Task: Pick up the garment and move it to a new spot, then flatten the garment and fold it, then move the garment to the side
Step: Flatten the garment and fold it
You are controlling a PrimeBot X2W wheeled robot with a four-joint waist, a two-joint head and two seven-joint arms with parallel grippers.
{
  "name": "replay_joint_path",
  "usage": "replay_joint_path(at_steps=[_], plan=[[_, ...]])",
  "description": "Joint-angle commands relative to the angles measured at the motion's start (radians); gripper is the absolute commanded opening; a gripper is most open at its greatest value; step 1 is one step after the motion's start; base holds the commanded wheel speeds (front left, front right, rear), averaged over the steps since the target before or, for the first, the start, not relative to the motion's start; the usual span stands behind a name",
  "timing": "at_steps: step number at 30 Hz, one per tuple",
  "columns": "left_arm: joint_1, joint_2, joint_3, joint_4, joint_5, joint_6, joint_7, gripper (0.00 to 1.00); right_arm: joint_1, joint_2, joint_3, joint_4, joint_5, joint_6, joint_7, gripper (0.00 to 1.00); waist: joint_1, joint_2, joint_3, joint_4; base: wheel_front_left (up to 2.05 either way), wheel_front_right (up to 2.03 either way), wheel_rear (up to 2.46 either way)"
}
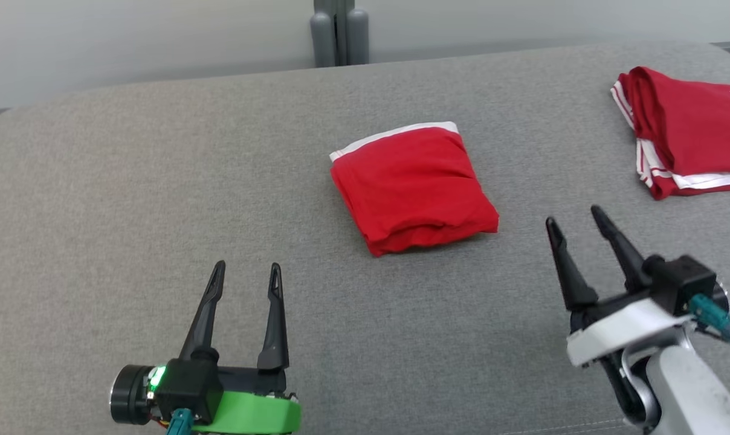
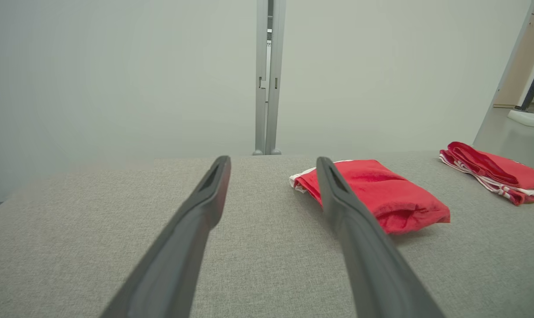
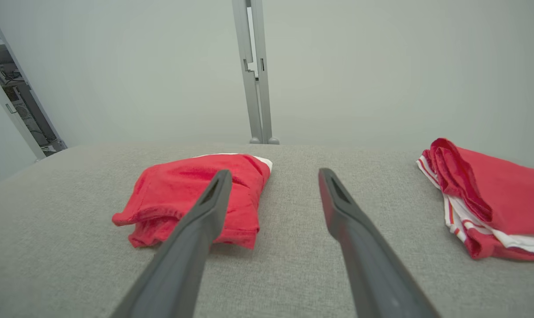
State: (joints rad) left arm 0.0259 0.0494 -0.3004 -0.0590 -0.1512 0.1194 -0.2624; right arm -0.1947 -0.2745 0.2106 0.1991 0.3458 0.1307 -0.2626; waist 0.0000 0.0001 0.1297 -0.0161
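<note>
The left gripper point(image 1: 247, 266) and right gripper point(image 1: 573, 215) are both spread wide, holding nothing. The folded red cloth bundle with a white edge point(image 1: 413, 184) lies ahead, between them. Pinching only 1 layer could pull the fold apart.

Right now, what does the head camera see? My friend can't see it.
A folded red garment lies in the middle of the grey table. The left gripper and right gripper hang nearer, fingers open, empty. A second red garment lies far right.
</note>
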Motion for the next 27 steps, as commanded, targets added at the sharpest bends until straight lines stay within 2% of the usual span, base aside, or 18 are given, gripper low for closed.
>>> replay_joint_path(at_steps=[1,5,11,27], plan=[[0.022,0.002,0.010,-0.007,0.011,-0.006,-0.003,1.00,0.027,0.020,-0.026,-0.027,-0.029,0.000,-0.002,1.00,0.0000,-0.0001,-0.027,-0.024,0.00,0.00,0.00],[0.043,0.002,0.026,-0.021,0.009,-0.011,-0.003,1.00,0.100,0.070,-0.056,-0.067,-0.086,0.000,-0.002,1.00,0.0000,-0.0001,-0.045,-0.031,0.00,0.00,0.00],[0.074,0.002,0.038,-0.016,0.011,-0.013,-0.003,1.00,0.169,0.109,-0.082,-0.097,-0.127,0.000,-0.002,1.00,0.0000,-0.0001,-0.082,-0.031,0.00,0.00,0.00],[0.142,0.002,0.082,-0.004,-0.003,0.007,-0.003,1.00,0.227,0.133,-0.075,-0.098,-0.136,0.000,-0.002,1.00,0.0000,-0.0001,-0.139,-0.023,0.00,0.00,0.00]])
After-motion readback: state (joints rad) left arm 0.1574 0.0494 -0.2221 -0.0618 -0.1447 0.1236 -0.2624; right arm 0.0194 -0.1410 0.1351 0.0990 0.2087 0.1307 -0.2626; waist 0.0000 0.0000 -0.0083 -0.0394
